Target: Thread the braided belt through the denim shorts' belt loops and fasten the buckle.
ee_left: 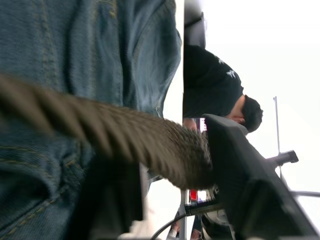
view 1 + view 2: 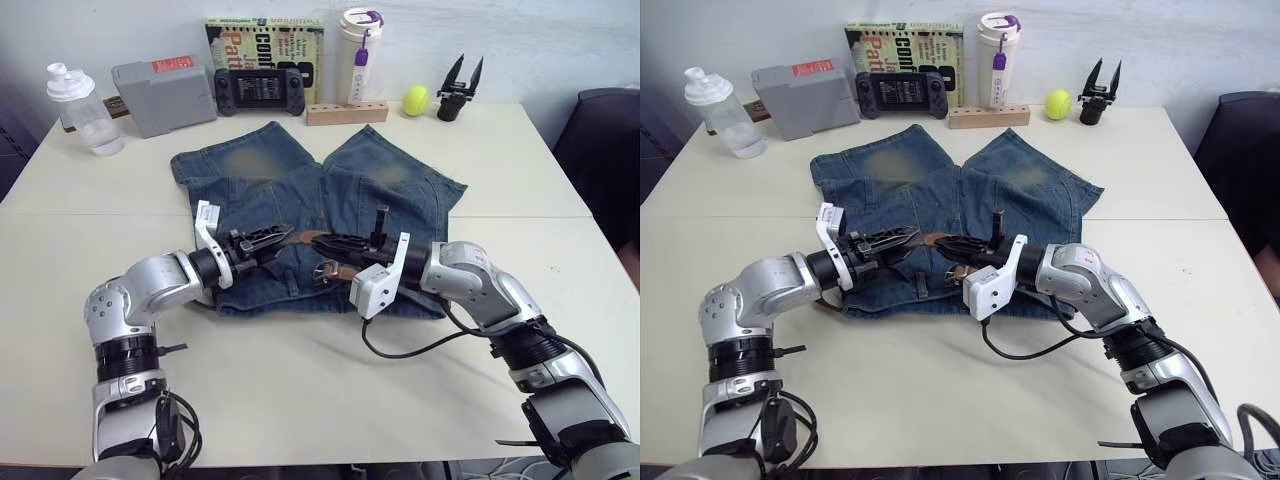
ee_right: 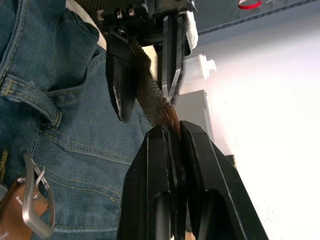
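Observation:
The denim shorts (image 2: 300,190) lie flat mid-table, waistband toward me. Just above the waistband, the braided belt (image 3: 150,95) stretches between my two grippers. My right gripper (image 2: 322,241) is shut on its brown end. Facing it from the left, my left gripper (image 2: 277,238) has its fingers (image 3: 120,75) closing from either side of the woven strap (image 1: 125,135). The silver buckle (image 3: 32,210) on its tan leather end lies on the denim below the grippers, also seen as the buckle (image 2: 326,270). A belt loop (image 3: 35,97) shows on the waistband beside it.
Along the table's far edge stand a clear bottle (image 2: 85,110), grey box (image 2: 163,95), game controller (image 2: 260,90), book (image 2: 265,40), tumbler (image 2: 360,40), wooden block (image 2: 347,112), tennis ball (image 2: 416,99) and black spare gripper (image 2: 460,90). A dark chair (image 2: 600,150) is right. A person (image 1: 215,85) is to the right of the table.

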Available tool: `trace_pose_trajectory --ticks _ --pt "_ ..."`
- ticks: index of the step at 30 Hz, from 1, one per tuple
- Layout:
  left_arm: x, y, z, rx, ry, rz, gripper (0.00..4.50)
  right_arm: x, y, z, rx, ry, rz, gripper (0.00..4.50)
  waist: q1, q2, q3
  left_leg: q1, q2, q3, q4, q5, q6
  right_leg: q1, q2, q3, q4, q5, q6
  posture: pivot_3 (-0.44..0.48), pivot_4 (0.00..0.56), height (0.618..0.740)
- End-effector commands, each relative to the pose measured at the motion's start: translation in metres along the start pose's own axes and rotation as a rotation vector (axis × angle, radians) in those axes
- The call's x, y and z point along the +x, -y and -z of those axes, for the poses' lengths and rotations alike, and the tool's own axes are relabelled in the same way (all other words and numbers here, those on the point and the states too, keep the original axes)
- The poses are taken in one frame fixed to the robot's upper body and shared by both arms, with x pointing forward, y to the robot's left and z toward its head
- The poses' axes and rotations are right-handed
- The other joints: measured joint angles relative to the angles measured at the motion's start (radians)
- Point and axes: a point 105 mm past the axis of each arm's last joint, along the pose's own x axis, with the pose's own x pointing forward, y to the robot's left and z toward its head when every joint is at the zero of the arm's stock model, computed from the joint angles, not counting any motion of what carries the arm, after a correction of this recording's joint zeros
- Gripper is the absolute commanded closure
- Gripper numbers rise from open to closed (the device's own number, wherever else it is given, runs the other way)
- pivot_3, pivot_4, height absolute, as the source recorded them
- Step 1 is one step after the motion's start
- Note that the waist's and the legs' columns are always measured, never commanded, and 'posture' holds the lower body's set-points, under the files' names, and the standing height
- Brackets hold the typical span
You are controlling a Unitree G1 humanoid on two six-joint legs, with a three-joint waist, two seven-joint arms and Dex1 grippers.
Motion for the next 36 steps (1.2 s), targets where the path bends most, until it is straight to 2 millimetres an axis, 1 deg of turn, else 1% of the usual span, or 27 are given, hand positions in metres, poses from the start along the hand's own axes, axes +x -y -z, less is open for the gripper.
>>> trace_pose_trajectory --ticks 1,2,6,9,10,12,14,16,17,18,19,20,23,25,27,29,32,36 --pt "-0.007 0.010 -0.009 0.030 0.041 0.019 4.10 -0.007 0.017 -0.006 -0.032 0.016 0.065 4.50 0.001 0.000 0.000 0.000 0.000 0.000 0.000 0.000 0.000 0.000 0.000 0.000 0.000 0.000 0.000 0.000 0.150 0.694" --pt "-0.008 0.011 -0.010 0.032 0.044 0.019 4.38 -0.008 0.017 -0.006 -0.033 0.014 0.062 4.50 0.001 0.000 0.000 0.000 0.000 0.000 0.000 0.000 0.000 0.000 0.000 0.000 0.000 0.000 0.000 0.000 0.150 0.694" --pt "-0.009 0.015 -0.012 0.041 0.043 0.040 4.38 -0.008 0.015 -0.006 -0.038 0.008 0.053 4.50 0.002 0.000 0.000 0.000 0.000 0.000 0.000 0.000 0.000 0.000 0.001 0.000 0.000 0.000 0.000 0.000 0.150 0.694" --pt "-0.012 0.015 -0.013 0.054 0.037 0.043 4.38 -0.007 0.013 0.000 -0.040 -0.024 0.028 4.50 0.002 0.000 0.000 0.000 0.000 0.000 0.000 0.000 0.000 0.000 0.001 0.000 0.000 0.000 0.000 0.000 0.150 0.694" --pt "-0.015 0.014 -0.017 0.052 0.053 0.031 4.38 -0.008 0.012 0.002 -0.002 -0.029 0.025 4.50 0.002 0.000 0.000 0.000 0.000 0.000 0.000 0.000 0.000 0.000 0.001 0.000 0.000 0.000 0.000 0.000 0.150 0.694" --pt "-0.019 0.013 -0.022 0.051 0.072 0.015 4.50 -0.009 0.012 0.004 0.063 -0.027 0.029 3.70 0.002 0.000 0.000 0.000 0.000 0.000 0.000 0.000 0.000 0.000 0.001 0.000 0.000 0.000 0.000 0.000 0.150 0.694" --pt "-0.027 0.009 -0.026 0.058 0.096 -0.007 4.50 -0.013 0.012 0.005 0.122 -0.026 0.002 2.89 -0.001 0.000 0.000 0.000 0.000 0.000 0.000 0.000 0.000 0.000 0.002 0.000 0.000 0.000 0.000 0.000 0.150 0.694" --pt "-0.035 0.005 -0.027 0.061 0.126 -0.033 4.50 -0.019 0.011 0.008 0.189 -0.043 -0.041 1.82 0.000 0.000 0.000 0.000 0.001 -0.001 0.000 0.000 0.000 0.000 0.002 0.000 -0.001 0.000 0.000 0.000 0.150 0.694" --pt "-0.038 0.003 -0.028 0.060 0.143 -0.045 4.50 -0.023 0.011 0.011 0.230 -0.059 -0.056 1.50 0.000 0.000 0.000 0.000 0.001 -0.001 -0.001 0.000 0.000 0.000 0.002 0.000 -0.001 0.000 0.000 0.000 0.150 0.694" --pt "-0.041 0.002 -0.029 0.059 0.154 -0.051 4.50 -0.025 0.011 0.013 0.259 -0.069 -0.064 0.87 0.000 0.000 0.000 0.000 0.001 -0.001 -0.001 0.000 0.000 0.001 0.002 0.000 -0.002 0.000 0.000 0.000 0.150 0.694" --pt "-0.044 0.000 -0.029 0.057 0.174 -0.060 4.50 -0.029 0.012 0.017 0.350 -0.092 -0.084 0.55 0.000 0.000 0.000 0.000 0.001 -0.001 -0.001 0.000 0.000 0.001 0.002 0.000 -0.002 0.000 0.000 0.000 0.150 0.694" --pt "-0.046 -0.001 -0.029 0.055 0.187 -0.066 4.50 -0.032 0.012 0.019 0.414 -0.104 -0.099 0.02 0.001 0.000 0.000 0.000 0.001 -0.001 -0.001 0.000 0.000 0.001 0.002 0.000 -0.002 0.000 0.000 0.000 0.150 0.694" --pt "-0.051 -0.007 -0.021 0.044 0.237 -0.099 4.50 -0.044 0.008 0.016 0.588 -0.135 -0.228 0.02 0.004 0.000 0.000 0.000 0.001 -0.002 -0.001 0.000 0.000 0.002 0.001 0.000 -0.002 0.000 0.000 0.000 0.150 0.694" --pt "-0.054 -0.013 -0.016 0.020 0.281 -0.137 4.50 -0.048 0.010 0.007 0.682 -0.133 -0.292 0.02 0.008 0.000 0.000 0.000 0.001 -0.003 -0.001 0.000 0.000 0.003 0.000 -0.001 -0.003 0.000 0.000 0.000 0.150 0.694" --pt "-0.060 -0.020 -0.016 -0.025 0.344 -0.188 4.50 -0.052 0.014 -0.003 0.807 -0.121 -0.354 0.02 0.014 0.000 0.000 0.001 0.001 -0.003 -0.001 -0.001 0.000 0.003 0.000 -0.002 -0.005 0.000 0.000 0.000 0.150 0.694" --pt "-0.065 -0.027 -0.016 -0.064 0.384 -0.231 4.50 -0.056 0.018 -0.009 0.892 -0.126 -0.400 0.02 0.018 0.000 0.000 0.000 0.001 -0.004 -0.001 -0.001 0.000 0.003 0.000 -0.002 -0.005 0.000 0.000 0.000 0.150 0.694" --pt "-0.066 -0.032 -0.011 -0.092 0.403 -0.263 4.50 -0.060 0.025 -0.014 0.959 -0.142 -0.439 0.02 0.025 0.000 0.000 0.000 0.002 -0.004 -0.001 -0.001 -0.001 0.004 0.000 -0.003 -0.006 0.000 0.000 0.000 0.150 0.694" --pt "-0.063 -0.042 0.002 -0.137 0.398 -0.332 4.50 -0.063 0.044 -0.010 0.988 -0.172 -0.427 0.02 0.027 0.000 0.000 0.000 0.002 -0.004 -0.001 -0.007 0.001 0.006 0.000 -0.004 -0.011 0.001 0.001 0.000 0.150 0.694"
